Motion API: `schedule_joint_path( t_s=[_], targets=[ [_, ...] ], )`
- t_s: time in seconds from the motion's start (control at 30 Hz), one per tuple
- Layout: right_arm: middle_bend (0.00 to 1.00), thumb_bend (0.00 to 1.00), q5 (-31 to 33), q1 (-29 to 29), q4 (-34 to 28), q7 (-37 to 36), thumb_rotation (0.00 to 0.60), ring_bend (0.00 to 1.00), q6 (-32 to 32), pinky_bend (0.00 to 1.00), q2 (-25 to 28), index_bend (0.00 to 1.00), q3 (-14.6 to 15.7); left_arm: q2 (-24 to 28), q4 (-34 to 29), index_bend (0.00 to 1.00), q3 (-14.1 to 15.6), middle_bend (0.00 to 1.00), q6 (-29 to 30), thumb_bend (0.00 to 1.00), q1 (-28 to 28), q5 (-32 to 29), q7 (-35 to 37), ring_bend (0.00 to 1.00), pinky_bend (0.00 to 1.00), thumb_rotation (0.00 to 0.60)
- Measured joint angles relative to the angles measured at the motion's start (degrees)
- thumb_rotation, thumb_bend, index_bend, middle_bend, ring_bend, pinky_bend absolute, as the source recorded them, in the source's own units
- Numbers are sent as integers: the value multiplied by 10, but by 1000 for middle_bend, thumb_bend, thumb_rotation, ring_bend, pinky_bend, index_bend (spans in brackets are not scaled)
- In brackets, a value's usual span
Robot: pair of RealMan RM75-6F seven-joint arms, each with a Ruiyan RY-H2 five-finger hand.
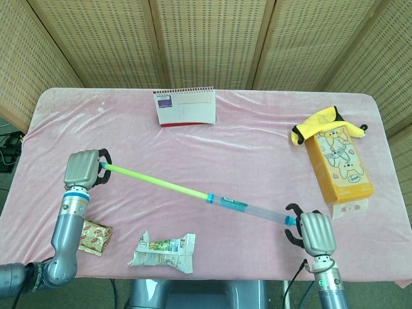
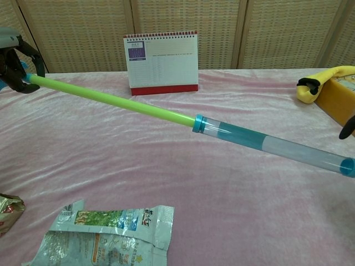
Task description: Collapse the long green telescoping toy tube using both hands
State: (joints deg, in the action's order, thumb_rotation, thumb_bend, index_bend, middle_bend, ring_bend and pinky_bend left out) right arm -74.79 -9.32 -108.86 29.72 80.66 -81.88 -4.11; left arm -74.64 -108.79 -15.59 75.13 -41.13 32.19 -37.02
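The telescoping tube (image 1: 193, 192) runs diagonally above the pink table, a green rod (image 2: 111, 98) entering a clear sleeve (image 2: 277, 147) with blue rings. My left hand (image 1: 82, 169) grips the green end at the left; in the chest view my left hand (image 2: 14, 58) shows at the upper left edge. My right hand (image 1: 314, 232) is open around the blue-capped sleeve end near the front right, and only a dark fingertip (image 2: 347, 128) of it shows in the chest view.
A desk calendar (image 1: 185, 107) stands at the back middle. An orange box (image 1: 338, 161) with a yellow banana toy (image 1: 315, 125) lies at the right. A crumpled snack bag (image 1: 164, 251) and a small wrapper (image 1: 93, 235) lie near the front edge.
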Motion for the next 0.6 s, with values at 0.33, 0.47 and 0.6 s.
schedule_joint_path(
  t_s=[0.33,0.47,0.6],
  targets=[
    [931,455,38,-11,20,12,600,895,-12,544,-19,376,-13,11,-13,867,-1,962,-3,689,4,5,15,865,834,600],
    [949,464,54,-19,43,18,600,910,-16,566,-35,449,-23,21,-16,867,-1,962,-10,698,7,7,26,865,834,600],
    [971,472,59,-23,61,14,600,929,-13,583,-47,565,-29,25,-15,867,1,962,-14,699,9,8,30,865,834,600]
  ],
)
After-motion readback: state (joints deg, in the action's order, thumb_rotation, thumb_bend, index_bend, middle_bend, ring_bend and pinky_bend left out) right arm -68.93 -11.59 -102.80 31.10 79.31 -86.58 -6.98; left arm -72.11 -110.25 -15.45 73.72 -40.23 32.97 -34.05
